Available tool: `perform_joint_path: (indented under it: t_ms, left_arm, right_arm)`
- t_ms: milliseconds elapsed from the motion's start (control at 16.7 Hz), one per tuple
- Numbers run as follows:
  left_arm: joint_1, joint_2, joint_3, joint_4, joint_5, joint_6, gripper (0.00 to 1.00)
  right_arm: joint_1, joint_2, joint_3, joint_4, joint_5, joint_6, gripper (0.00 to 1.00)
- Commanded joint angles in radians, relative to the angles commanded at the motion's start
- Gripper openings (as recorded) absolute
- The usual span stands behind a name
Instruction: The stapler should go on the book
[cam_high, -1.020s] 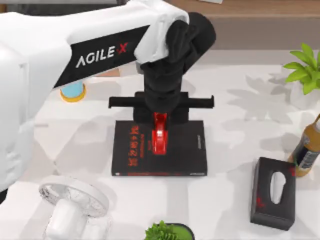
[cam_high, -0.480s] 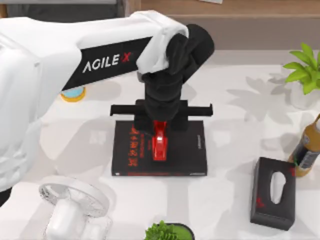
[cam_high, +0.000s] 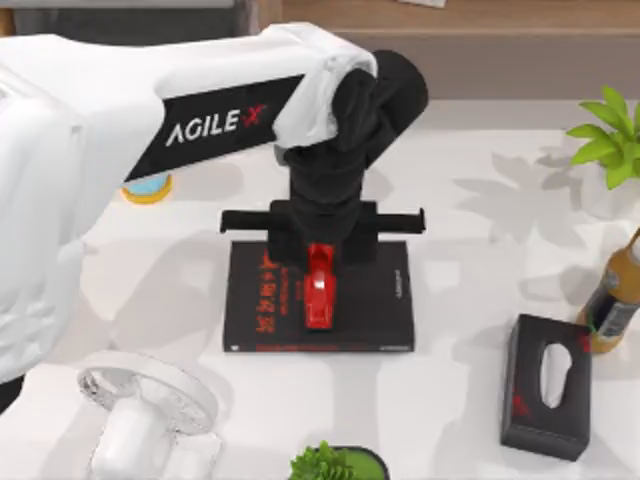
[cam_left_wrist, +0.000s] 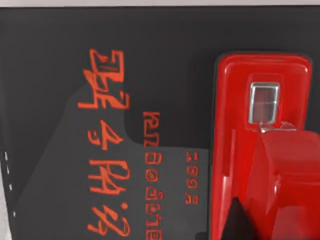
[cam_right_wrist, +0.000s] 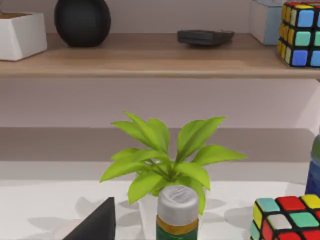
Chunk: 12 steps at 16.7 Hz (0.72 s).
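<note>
The black book (cam_high: 370, 300) with red lettering lies flat at the middle of the table. The red stapler (cam_high: 320, 295) is lengthwise over the cover's centre, and I cannot tell whether it touches the cover. My left gripper (cam_high: 320, 248) hangs straight above the stapler's far end, shut on it. In the left wrist view the glossy stapler (cam_left_wrist: 265, 150) is close up over the book's cover (cam_left_wrist: 100, 75). My right arm is parked off to the right.
A black tissue box (cam_high: 546, 388) and a bottle (cam_high: 612, 300) stand right of the book, with a potted plant (cam_high: 610, 140) behind them. A white fan (cam_high: 145, 400) is at the front left and another plant (cam_high: 330, 465) at the front edge.
The left gripper has moved slightly toward the table's front edge and dropped a little, carrying the stapler along the book's cover.
</note>
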<state>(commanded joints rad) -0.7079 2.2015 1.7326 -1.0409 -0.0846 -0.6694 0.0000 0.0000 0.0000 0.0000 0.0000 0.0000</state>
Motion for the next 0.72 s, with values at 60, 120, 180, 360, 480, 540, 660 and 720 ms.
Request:
perform_joint_path:
  t_ms: [60,120,180,360,480,540,660,720]
  left_arm:
    - [0.0,0.0,0.0,0.0,0.0,0.0,0.53]
    - [0.0,0.0,0.0,0.0,0.0,0.0,0.6]
    - [0.0,0.0,0.0,0.0,0.0,0.0,0.68]
    - [0.0,0.0,0.0,0.0,0.0,0.0,0.9]
    - [0.0,0.0,0.0,0.0,0.0,0.0,1.0]
    - [0.0,0.0,0.0,0.0,0.0,0.0,1.0]
    - [0.0,0.0,0.0,0.0,0.0,0.0,1.0]
    - [0.0,0.0,0.0,0.0,0.0,0.0,1.0]
  right_arm:
    - [0.0,0.0,0.0,0.0,0.0,0.0,1.0]
    - [0.0,0.0,0.0,0.0,0.0,0.0,1.0]
    - [0.0,0.0,0.0,0.0,0.0,0.0,1.0]
    - [0.0,0.0,0.0,0.0,0.0,0.0,1.0]
    - [0.0,0.0,0.0,0.0,0.0,0.0,1.0]
    - [0.0,0.0,0.0,0.0,0.0,0.0,1.0]
    - [0.0,0.0,0.0,0.0,0.0,0.0,1.0]
    - [0.0,0.0,0.0,0.0,0.0,0.0,1.0]
